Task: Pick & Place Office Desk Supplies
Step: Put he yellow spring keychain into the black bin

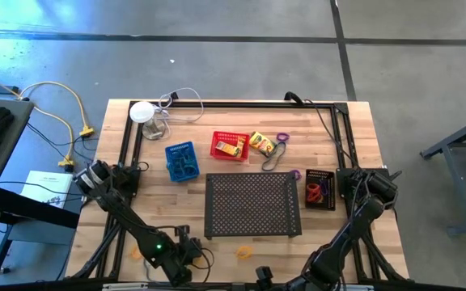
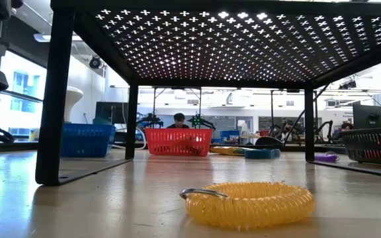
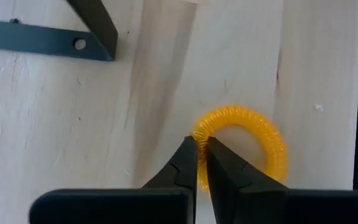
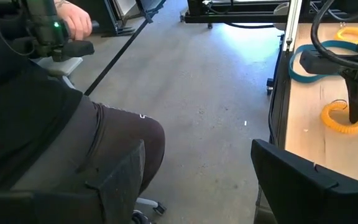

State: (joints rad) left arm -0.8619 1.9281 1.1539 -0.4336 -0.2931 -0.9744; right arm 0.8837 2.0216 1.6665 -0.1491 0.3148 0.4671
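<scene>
A yellow coiled rubber-band loop [image 3: 247, 134] lies on the wooden table near its front edge, left of the middle, and my left gripper [image 3: 201, 146] is shut on it. The right wrist view shows the same loop [image 4: 339, 119] under the left arm's fingers. A second yellow loop [image 1: 243, 252] [image 2: 247, 201] lies flat near the front edge, in front of the black tray. My right gripper [image 4: 196, 149] hovers open near the front edge, pointing toward the table's left side, with nothing between its fingers. My left gripper pinches the yellow loop's coil on one side of the ring [image 3: 199, 132] between its two fingertips. The fingers come from above, slanting down, and lie across the coil. The rest of the ring lies flat on the table.
The large black perforated tray [image 1: 253, 204] stands at the middle. Behind it are a blue basket [image 1: 180, 160], a red basket [image 1: 229, 145] and a yellow crayon box [image 1: 261, 143]; a black basket [image 1: 319, 188] is at the right. A person [image 4: 55, 124] sits off the table's front side.
</scene>
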